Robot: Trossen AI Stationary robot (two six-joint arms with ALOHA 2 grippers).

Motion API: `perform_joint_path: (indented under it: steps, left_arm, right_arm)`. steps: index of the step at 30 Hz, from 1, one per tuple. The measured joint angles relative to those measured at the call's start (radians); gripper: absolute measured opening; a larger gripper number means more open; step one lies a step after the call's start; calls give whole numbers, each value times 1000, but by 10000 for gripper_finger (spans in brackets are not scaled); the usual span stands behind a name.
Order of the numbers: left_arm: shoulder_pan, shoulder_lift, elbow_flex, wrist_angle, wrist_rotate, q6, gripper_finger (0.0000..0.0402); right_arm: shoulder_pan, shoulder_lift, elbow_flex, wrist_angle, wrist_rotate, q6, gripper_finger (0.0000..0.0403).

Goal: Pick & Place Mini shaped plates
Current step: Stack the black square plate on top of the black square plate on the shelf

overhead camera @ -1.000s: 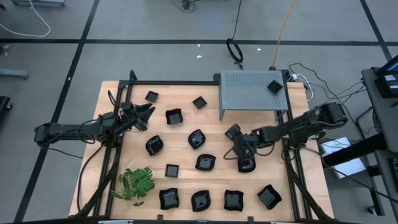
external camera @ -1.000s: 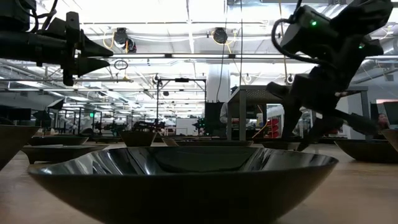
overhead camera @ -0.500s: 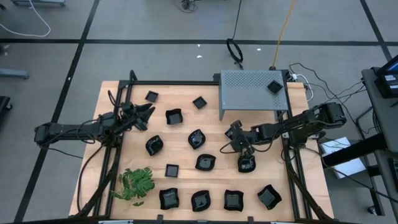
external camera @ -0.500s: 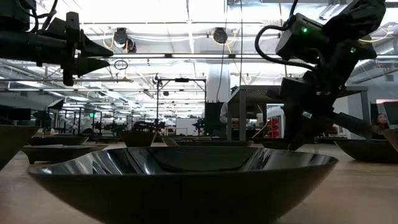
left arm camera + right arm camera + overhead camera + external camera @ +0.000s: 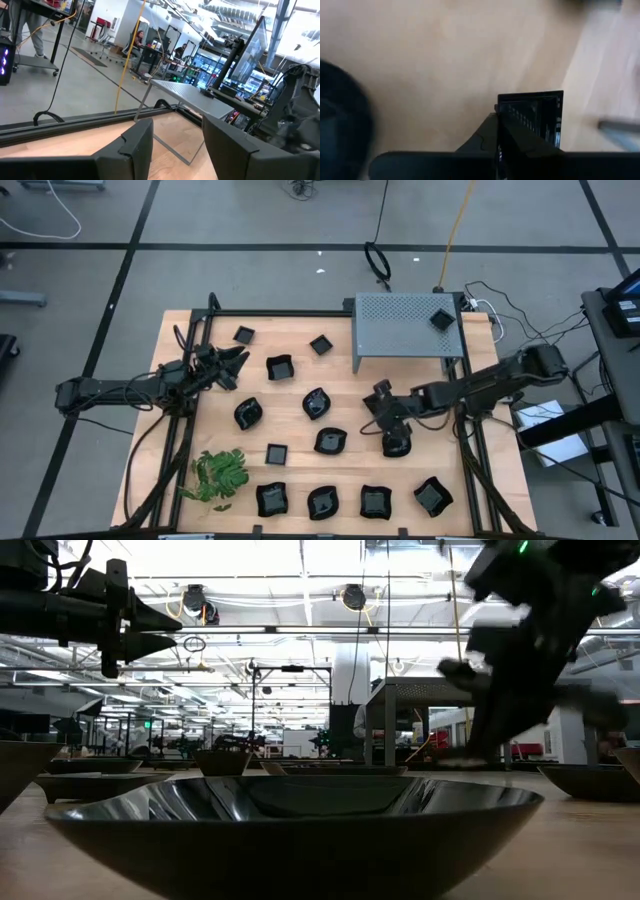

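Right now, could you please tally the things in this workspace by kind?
Black mini plates: 14, one of them apparently held in the right gripper
Green leafy sprig: 1
Grey perforated stand: 1
Total: 16
The left gripper waits open at the left side.

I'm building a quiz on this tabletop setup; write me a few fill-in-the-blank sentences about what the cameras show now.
1. One small black plate sits on top of the grey perforated ____.
2. The green leafy sprig lies near the table's front-____ corner in the high view.
3. The right gripper is shut on a small ____ plate.

Missing words: stand; left; square
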State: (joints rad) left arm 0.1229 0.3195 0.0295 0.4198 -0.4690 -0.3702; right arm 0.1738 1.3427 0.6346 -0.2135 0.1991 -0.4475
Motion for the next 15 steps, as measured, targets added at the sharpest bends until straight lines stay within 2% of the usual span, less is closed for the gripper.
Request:
perform_joint_path:
  steps: [4, 8, 11, 15]
  left_arm:
    - [0, 0, 0, 0, 0, 0, 173]
    - [0, 0, 0, 0, 0, 0, 173]
    - [0, 0, 0, 0, 0, 0, 173]
    - [0, 0, 0, 0, 0, 0, 173]
  right_arm:
    - [37, -115, 6, 29, -42, 120, 1]
    - [64, -218, 33, 99, -32, 283, 1]
    - [86, -265, 84, 133, 74, 320, 1]
    - [99, -274, 220, 83, 295, 342, 1]
